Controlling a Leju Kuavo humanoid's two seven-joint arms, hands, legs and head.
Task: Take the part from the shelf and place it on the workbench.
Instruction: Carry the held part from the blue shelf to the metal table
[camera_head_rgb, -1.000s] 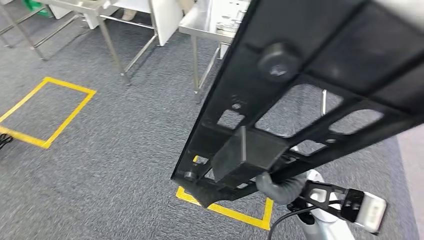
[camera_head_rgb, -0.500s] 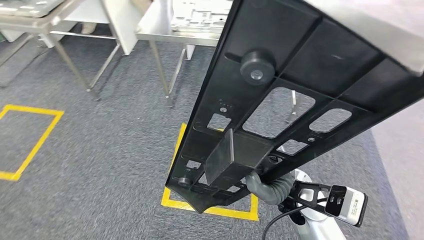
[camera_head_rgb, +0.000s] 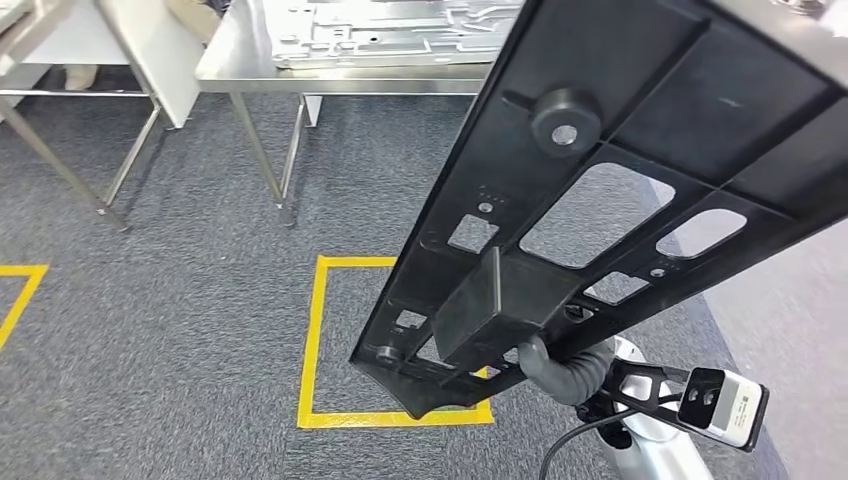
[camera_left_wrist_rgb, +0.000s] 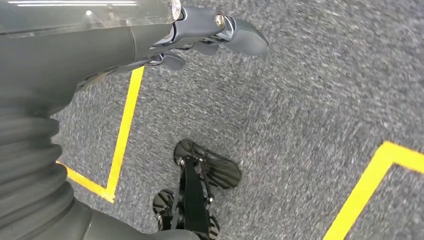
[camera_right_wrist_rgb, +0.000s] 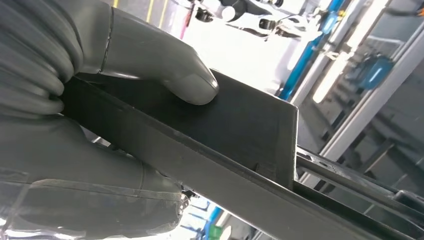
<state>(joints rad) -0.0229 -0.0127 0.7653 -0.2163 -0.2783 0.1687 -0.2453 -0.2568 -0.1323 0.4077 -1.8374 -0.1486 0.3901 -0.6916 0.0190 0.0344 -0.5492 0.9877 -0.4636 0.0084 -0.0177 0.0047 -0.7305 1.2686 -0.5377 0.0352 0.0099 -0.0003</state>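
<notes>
From the head camera, the right hand at about 5 o'clock grips the low end of the long black part, which slants up toward 1 o'clock above the grey carpet and a yellow floor square, with the steel workbench at 12 o'clock. From the left wrist camera, the left hand hangs over the carpet, fingers loosely apart and holding nothing. From the right wrist camera, the thumb presses on the part's flat black face with the fingers wrapped beneath, and no writing is legible.

The floor is grey carpet with a square of yellow tape marked on it. Further ahead stands a steel table on thin metal legs; flat metal pieces lie on top.
</notes>
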